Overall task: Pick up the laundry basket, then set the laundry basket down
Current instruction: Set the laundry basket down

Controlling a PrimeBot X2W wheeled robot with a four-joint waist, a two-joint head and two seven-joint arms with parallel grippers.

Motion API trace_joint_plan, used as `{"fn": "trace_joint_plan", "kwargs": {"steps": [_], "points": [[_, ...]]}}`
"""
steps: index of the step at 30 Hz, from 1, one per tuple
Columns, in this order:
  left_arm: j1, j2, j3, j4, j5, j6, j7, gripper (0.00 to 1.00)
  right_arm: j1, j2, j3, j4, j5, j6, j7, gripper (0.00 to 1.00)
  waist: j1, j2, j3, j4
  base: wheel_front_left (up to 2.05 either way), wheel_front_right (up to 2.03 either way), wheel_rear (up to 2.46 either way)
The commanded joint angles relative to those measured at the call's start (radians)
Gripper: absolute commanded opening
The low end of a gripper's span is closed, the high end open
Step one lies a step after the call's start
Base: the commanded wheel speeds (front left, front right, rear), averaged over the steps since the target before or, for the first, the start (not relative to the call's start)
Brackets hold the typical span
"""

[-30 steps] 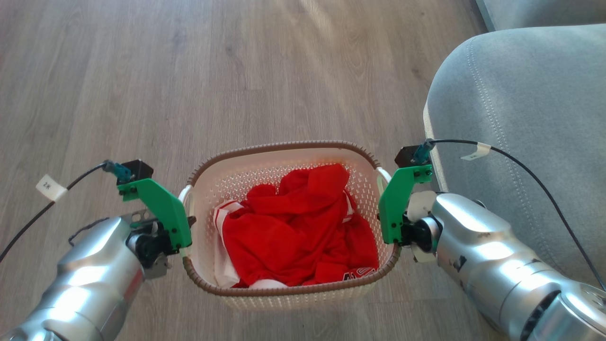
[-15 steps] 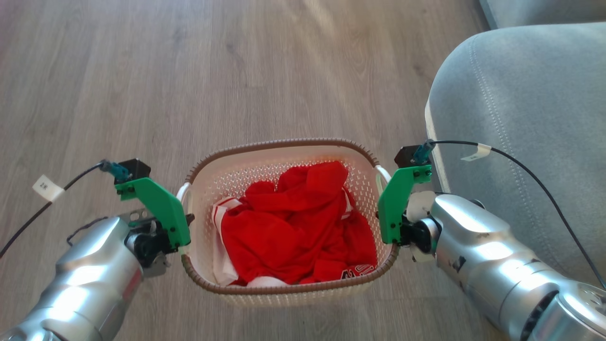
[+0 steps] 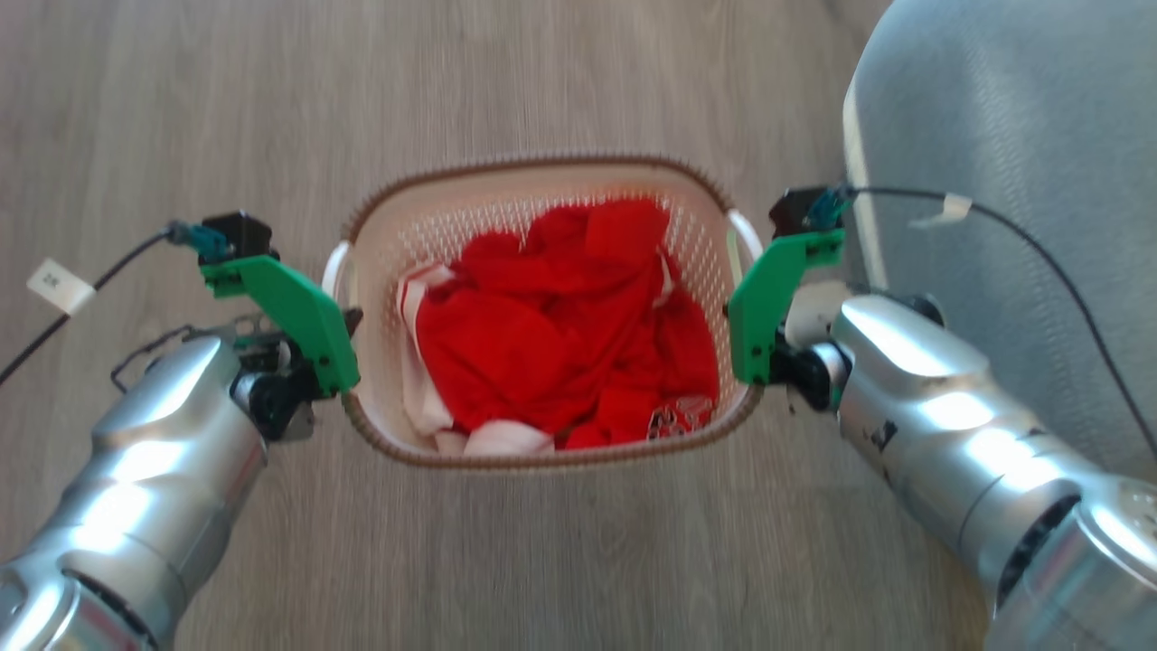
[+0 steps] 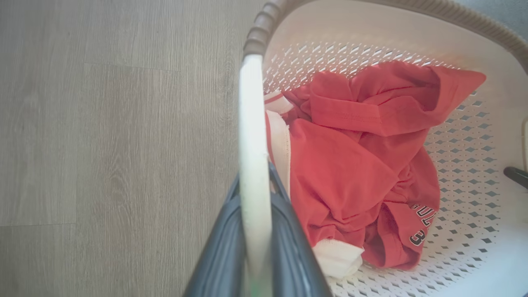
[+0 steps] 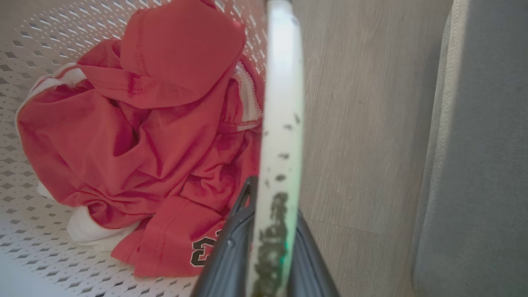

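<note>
Mid-frame, the white perforated, brown-rimmed plastic laundry basket (image 3: 533, 168) sits between left gripper (image 4: 255, 178) and right gripper (image 5: 274, 194), each clamped on a white side handle (image 4: 251, 123).

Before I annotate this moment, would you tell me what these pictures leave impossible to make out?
- Underside of the laundry basket: the head view looks straight down, so its own body hides any contact with the floor.
- Fingertips of the left end effector and right end effector: wrist views, partly covered by the white handles.
- Print on the red shirt: folds hide most of it.
</note>
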Motion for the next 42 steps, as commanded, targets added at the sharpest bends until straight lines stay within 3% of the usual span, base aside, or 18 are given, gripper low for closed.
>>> {"fn": "trace_joint_plan", "kwargs": {"steps": [1,20,35,42], "points": [[-0.073,0.086,0.028,0.021,0.016,0.011,-0.027,0.0,-0.025,-0.016,0.005,0.009,-0.01,0.003,-0.021,0.0,-0.0001,0.0,0.068,0.009,0.0,0.0,0.0],[-0.21,0.056,-0.004,0.026,0.076,0.011,-0.251,0.0,-0.145,-0.037,-0.027,0.056,-0.111,0.003,-0.226,0.0,-0.0001,0.0,0.388,0.041,0.0,0.0,0.0],[-0.268,0.02,-0.049,0.023,0.106,0.011,-0.387,0.0,-0.161,-0.068,-0.202,0.056,-0.321,0.003,-0.349,0.0,-0.0001,0.0,0.561,0.056,0.0,0.0,0.0],[-0.276,0.017,-0.067,0.007,0.106,0.011,-0.412,0.0,-0.145,-0.063,-0.325,0.056,-0.429,0.003,-0.342,0.0,-0.0001,0.0,0.61,0.055,0.0,0.0,0.0]]}}
